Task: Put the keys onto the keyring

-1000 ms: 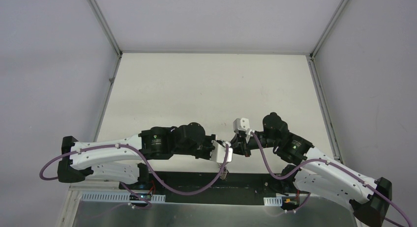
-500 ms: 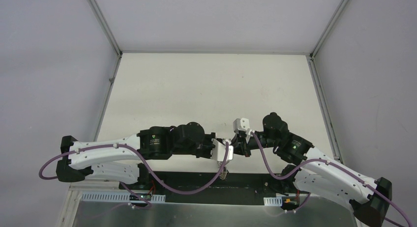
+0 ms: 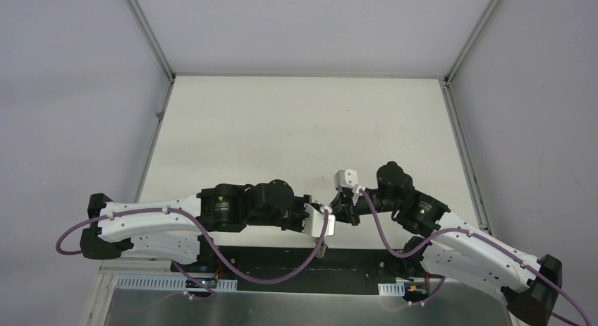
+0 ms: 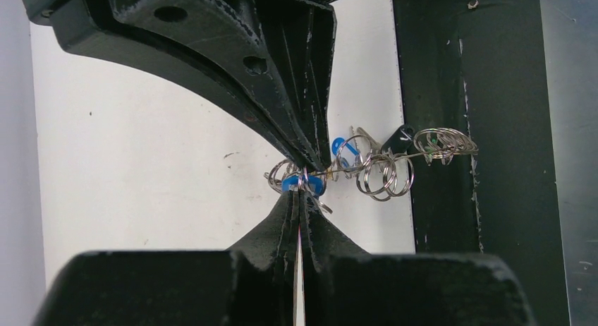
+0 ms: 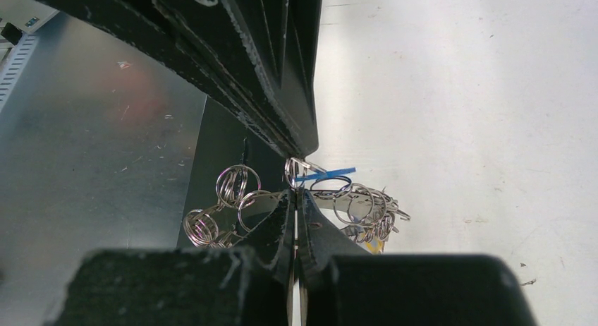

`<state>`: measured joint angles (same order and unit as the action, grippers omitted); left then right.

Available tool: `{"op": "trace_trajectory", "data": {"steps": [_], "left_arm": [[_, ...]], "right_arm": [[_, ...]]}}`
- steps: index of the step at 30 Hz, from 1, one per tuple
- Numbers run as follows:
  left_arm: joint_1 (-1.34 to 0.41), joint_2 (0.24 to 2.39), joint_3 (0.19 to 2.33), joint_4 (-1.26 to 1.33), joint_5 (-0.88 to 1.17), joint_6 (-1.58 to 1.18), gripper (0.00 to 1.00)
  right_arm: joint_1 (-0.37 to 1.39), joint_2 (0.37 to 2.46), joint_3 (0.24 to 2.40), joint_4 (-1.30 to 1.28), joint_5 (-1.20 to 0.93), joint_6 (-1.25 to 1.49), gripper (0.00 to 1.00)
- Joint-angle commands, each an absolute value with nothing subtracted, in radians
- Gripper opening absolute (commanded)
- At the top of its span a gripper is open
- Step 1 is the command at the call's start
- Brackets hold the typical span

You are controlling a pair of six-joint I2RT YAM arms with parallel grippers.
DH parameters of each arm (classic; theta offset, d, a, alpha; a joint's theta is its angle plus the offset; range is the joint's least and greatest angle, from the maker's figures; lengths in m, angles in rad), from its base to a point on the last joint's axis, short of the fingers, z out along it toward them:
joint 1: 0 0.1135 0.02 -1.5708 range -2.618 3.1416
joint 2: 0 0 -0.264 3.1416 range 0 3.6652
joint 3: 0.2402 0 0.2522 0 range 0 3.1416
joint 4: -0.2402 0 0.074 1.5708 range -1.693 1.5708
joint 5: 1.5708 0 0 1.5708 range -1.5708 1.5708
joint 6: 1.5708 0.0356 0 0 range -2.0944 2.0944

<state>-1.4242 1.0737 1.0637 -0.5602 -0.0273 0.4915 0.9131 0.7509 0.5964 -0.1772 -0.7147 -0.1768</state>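
Note:
My two grippers meet tip to tip well above the table's near edge, the left gripper (image 3: 328, 216) and the right gripper (image 3: 338, 209). In the left wrist view my left gripper (image 4: 302, 192) is shut on a blue key (image 4: 299, 185) and its small loop. The keyring (image 4: 384, 172), a silvery wire with many small loops, runs off to the right. A second blue key (image 4: 340, 145) and a black key (image 4: 399, 137) hang on it. In the right wrist view my right gripper (image 5: 295, 192) is shut on the keyring (image 5: 236, 185). The blue key (image 5: 326, 176) shows edge-on just above.
The white table (image 3: 303, 128) stretches away beyond the grippers. A black strip (image 4: 437, 58) borders its near edge, with a grey metal sheet (image 5: 92, 128) in front of it. Grey walls and frame posts (image 3: 149, 37) enclose the table.
The left arm's wrist has shifted very slightly toward the near edge. Both grippers stay shut, tip to tip at the keyring.

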Motion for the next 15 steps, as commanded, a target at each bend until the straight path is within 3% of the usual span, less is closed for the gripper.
{"op": "trace_trajectory", "data": {"steps": [1,15], "left_arm": [[-1.44,1.07,1.091,-0.575,-0.056,0.498,0.0],[-1.463,1.059,1.088,-0.605,-0.104,0.483,0.0]], "right_arm": [[0.909,0.736,0.629,-0.091,-0.723,-0.166,0.0],[0.908,0.736,0.627,-0.091,-0.721,-0.165,0.0]]}}
